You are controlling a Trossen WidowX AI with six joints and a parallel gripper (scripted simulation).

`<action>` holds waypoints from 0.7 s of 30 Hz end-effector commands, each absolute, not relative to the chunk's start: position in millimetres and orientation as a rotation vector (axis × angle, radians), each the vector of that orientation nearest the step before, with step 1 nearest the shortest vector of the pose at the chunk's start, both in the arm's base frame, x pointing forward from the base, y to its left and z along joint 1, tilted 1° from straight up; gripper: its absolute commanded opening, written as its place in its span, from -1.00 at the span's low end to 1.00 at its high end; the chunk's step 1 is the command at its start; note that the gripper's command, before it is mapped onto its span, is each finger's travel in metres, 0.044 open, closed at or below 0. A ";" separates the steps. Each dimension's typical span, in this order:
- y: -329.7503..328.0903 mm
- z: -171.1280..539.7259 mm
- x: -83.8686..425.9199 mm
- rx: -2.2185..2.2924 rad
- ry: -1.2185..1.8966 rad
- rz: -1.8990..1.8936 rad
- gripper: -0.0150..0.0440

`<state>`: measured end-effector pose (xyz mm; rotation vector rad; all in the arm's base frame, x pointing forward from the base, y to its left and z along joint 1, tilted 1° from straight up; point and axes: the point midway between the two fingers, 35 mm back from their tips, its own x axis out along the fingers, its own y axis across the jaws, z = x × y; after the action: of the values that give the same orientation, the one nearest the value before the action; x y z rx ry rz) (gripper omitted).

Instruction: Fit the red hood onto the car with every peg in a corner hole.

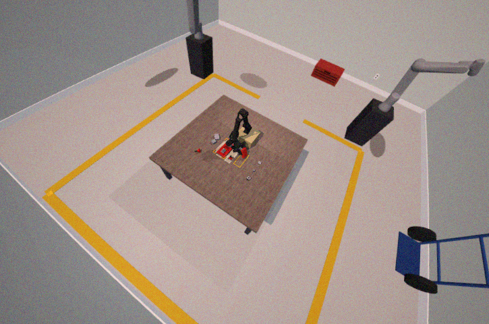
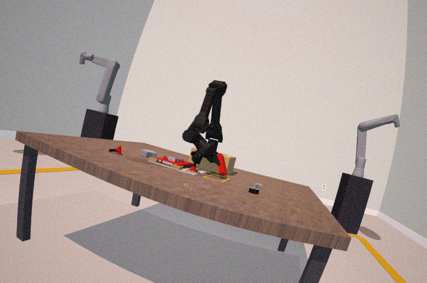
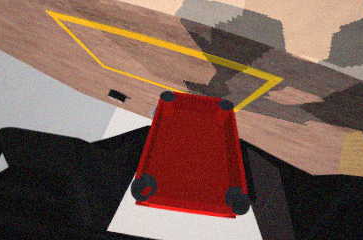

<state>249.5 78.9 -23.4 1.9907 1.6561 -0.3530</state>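
The red hood (image 1: 245,152) (image 2: 222,164) (image 3: 194,150) is held steeply tilted, low over the table beside the yellow outline. In the wrist view its hollow side and four dark corner bosses face the camera. My gripper (image 3: 193,137) is shut on the hood, with black fingers at its two long sides; the exact contact is hidden. The red chassis (image 2: 184,164) lies in the pale jig, left of the hood in the top and exterior views. The grey engine block (image 1: 223,150) (image 2: 172,159) sits on its deck. The pegs are too small to make out clearly.
A yellow outline (image 2: 214,179) (image 3: 139,39) marks the table by the jig. A tan block (image 1: 254,138) (image 2: 232,163) stands behind the hood. A small red and black piece (image 2: 193,168) is between chassis and hood. Grey blocks (image 1: 216,136) (image 2: 148,153) and a wheel (image 1: 248,177) (image 2: 254,190) lie farther out.
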 end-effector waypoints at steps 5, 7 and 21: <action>73.6 -38.9 248.0 2.119 1.677 -0.507 -0.49; 74.3 -37.0 248.2 2.109 1.676 -0.490 -0.49; 75.6 -32.7 249.0 2.108 1.680 -0.459 0.49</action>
<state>249.2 75.6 -32.5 2.1057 1.6785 -0.4557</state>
